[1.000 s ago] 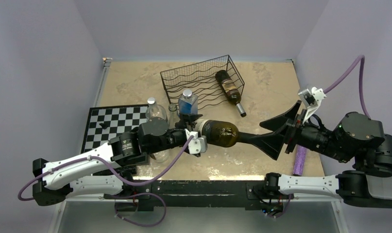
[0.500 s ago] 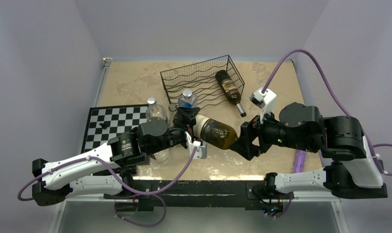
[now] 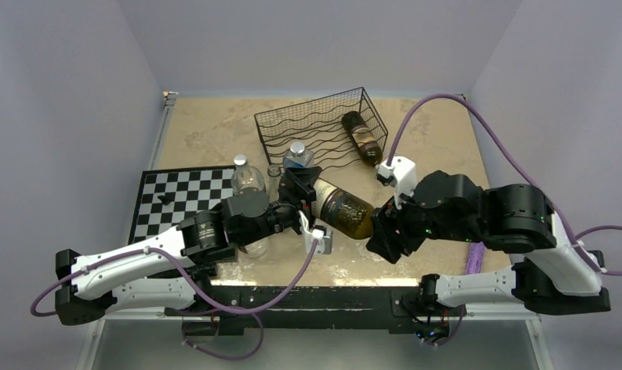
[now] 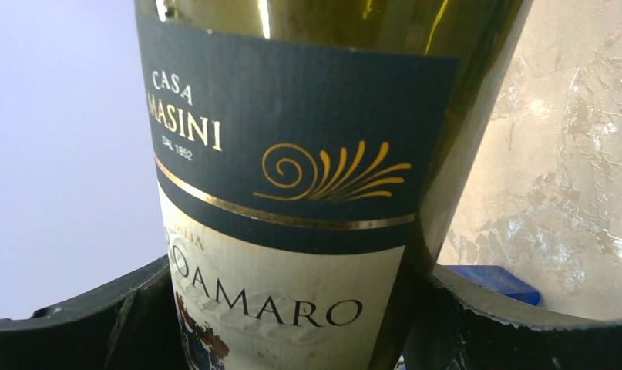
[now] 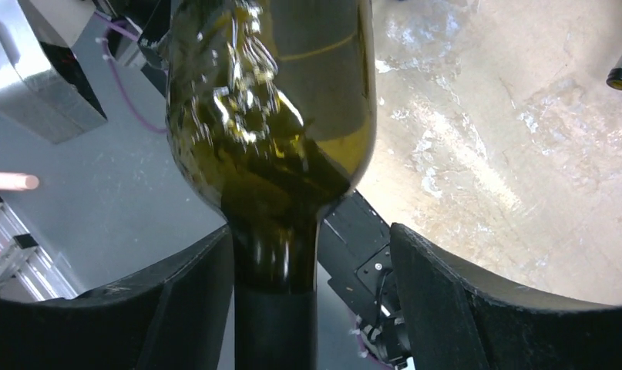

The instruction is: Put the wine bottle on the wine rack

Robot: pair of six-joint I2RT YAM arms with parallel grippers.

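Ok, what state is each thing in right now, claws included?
wine bottle: held aloft, tilted
left claw: shut on the wine bottle's body
right claw: open around its neck
wine rack: standing upright
dark bottle: lying on its side at the rack's right end
clear bottle: upright, capped
blue bottle: upright, capped

Wine bottle [image 3: 344, 212] neck hidden from above by right hand [image 3: 382, 229], label [image 4: 292, 193] cut off below — left wrist view

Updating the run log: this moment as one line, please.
left gripper: holds wine bottle by its body | right gripper: open around its neck | wine rack: held bottle not yet on it
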